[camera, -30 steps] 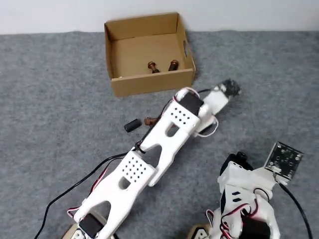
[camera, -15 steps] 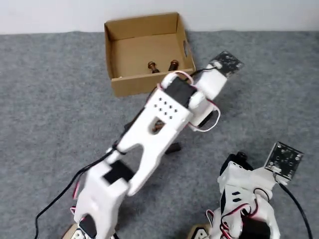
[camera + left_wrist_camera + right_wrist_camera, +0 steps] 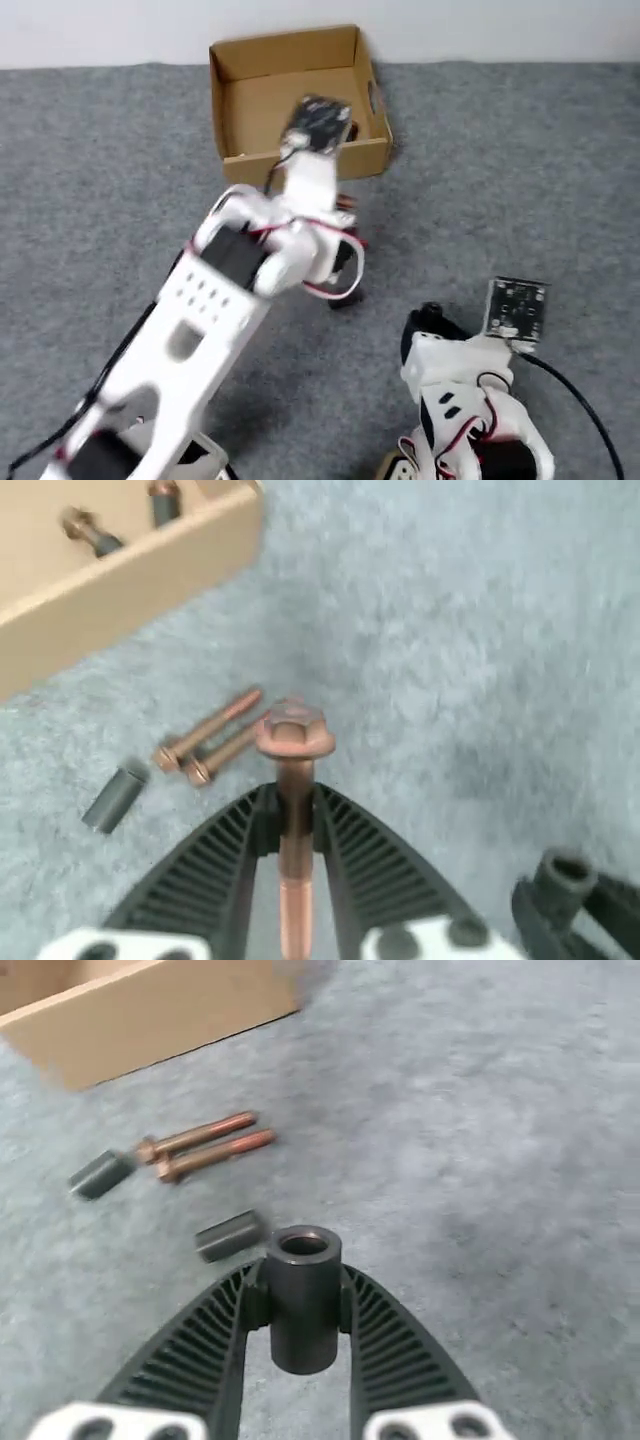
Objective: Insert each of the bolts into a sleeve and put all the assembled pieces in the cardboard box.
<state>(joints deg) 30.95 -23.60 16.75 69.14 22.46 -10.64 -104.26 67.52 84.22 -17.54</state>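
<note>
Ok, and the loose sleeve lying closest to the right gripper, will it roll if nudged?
Likely yes: the loose sleeve is a smooth cylinder lying on its side, free to roll crosswise. The fuzzy carpet should stop it quickly. It looks rigid, so pinching it probably won't deform it.

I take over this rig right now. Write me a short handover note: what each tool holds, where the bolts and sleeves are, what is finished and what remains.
Left tool: shut on a bolt, with the head pointing away from the wrist.
Right tool: shut on a sleeve, with the open end toward the wrist camera.
On the carpet: two loose bolts side by side, and two loose sleeves near them.
Done: two assembled pieces lie in the cardboard box.
Left: join the held bolt and sleeve and box them. Then assemble and box the other two pairs.
</note>
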